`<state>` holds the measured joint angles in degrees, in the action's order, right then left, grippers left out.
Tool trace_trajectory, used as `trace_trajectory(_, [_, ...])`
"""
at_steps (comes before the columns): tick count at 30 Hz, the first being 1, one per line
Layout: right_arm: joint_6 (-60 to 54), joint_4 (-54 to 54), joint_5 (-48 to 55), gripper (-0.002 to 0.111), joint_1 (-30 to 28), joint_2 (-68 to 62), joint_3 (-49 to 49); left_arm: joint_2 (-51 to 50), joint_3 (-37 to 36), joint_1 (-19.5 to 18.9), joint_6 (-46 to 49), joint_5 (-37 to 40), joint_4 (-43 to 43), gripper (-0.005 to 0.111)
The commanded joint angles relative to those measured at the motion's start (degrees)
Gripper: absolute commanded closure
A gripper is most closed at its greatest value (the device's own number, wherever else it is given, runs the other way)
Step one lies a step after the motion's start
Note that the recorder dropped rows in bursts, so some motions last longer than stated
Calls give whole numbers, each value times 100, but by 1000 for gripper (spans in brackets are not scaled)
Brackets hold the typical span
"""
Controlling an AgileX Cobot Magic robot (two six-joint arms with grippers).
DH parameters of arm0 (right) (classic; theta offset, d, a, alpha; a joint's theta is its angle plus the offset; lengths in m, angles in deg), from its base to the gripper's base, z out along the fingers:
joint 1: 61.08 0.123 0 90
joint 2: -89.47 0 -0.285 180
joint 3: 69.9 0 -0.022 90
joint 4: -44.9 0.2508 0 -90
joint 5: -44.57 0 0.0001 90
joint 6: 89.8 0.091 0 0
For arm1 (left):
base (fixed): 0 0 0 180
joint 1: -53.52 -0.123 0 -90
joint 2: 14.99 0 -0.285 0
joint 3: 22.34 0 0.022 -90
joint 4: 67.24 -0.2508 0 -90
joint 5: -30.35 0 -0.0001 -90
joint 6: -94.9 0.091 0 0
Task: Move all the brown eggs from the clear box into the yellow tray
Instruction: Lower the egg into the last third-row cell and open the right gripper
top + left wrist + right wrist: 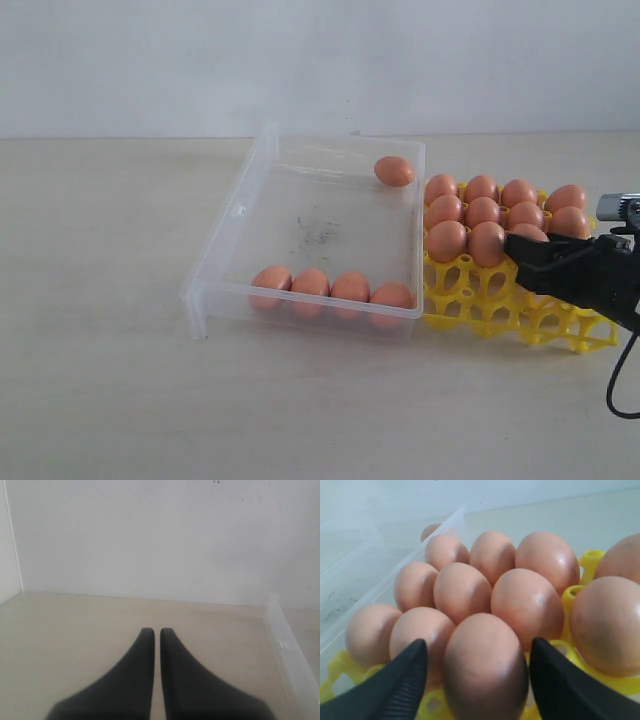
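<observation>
The clear box (215,240) lies mid-table with several brown eggs (330,287) lined along its near wall and one more egg (394,171) in its far right corner. Against its right side sits the yellow tray (470,300), its far cups filled with several brown eggs (482,212). My right gripper (520,250) hovers over the tray's near rows. In the right wrist view this right gripper (478,645) is open, with an egg (485,670) resting in a tray cup (432,705) between the fingers and a gap on each side. My left gripper (153,631) is shut and empty over bare table.
The light wooden table (100,380) runs up to a white wall (320,60) behind. In the left wrist view one wall of the clear box (290,655) stands off to the side of the left gripper. A black cable (615,390) hangs under the right arm.
</observation>
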<state>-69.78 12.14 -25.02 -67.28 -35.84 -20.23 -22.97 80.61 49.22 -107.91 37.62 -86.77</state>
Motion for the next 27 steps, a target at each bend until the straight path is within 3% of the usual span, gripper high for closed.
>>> trace_trajectory(1, [-39, 127, 134, 33, -16, -23, 0, 19, -17, 32, -4, 11, 10, 103])
trace_trajectory(7, [-117, 75, -38, 33, -16, 153, 91, 19, -17, 32, -4, 11, 10, 103])
trace_trajectory(16, [-602, 3, -38, 33, -16, 1954, 609, 19, -17, 32, -4, 11, 10, 103])
trace_trajectory(18, [-531, 27, 1149, 35, 5, 2261, 624, 19, -17, 32, -4, 11, 10, 103])
trace_trajectory(20, [-381, 229, 2209, 48, 5, 2419, 589, 19, -17, 32, -4, 11, 10, 103])
trace_trajectory(21, [-139, 391, 2407, 61, 5, 2421, 573, 19, -17, 32, -4, 11, 10, 103])
trace_trajectory(23, [347, 336, 2607, 100, 5, 2421, 502, 19, -17, 32, -4, 11, 10, 103])
trace_trajectory(24, [622, 232, 2714, 107, 5, 2421, 459, 19, -17, 32, -4, 11, 10, 103])
trace_trajectory(27, [1429, -346, 3335, 108, 5, 2410, 145, 19, -17, 32, -4, 11, 10, 103])
